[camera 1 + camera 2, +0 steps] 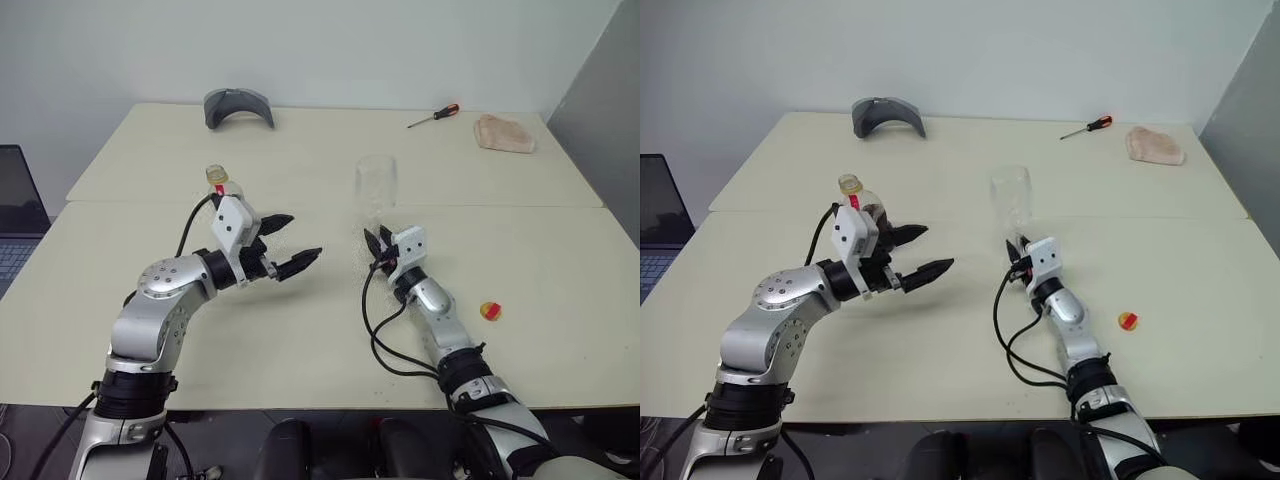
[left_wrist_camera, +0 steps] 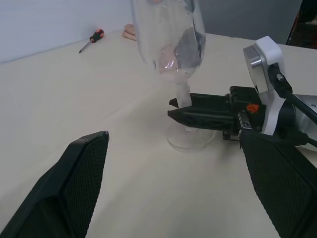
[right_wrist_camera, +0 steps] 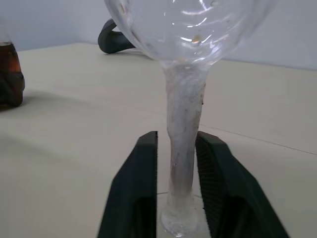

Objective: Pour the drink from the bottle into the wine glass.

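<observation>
The bottle point(image 1: 218, 183) stands uncapped behind the left gripper point(image 1: 283, 246), whose 2 fingers are spread wide and empty. The right gripper point(image 3: 174, 188) brackets the wine glass point(image 1: 376, 190) stem (seemingly loosened, hardly touching). Next: grasp the bottle, then tip.

A grey curved plastic object point(image 1: 238, 106), a red-handled screwdriver point(image 1: 434, 116) and a crumpled beige cloth point(image 1: 505, 133) line the cream table's point(image 1: 300, 330) far edge; a laptop point(image 1: 18, 215) stands at left.
</observation>
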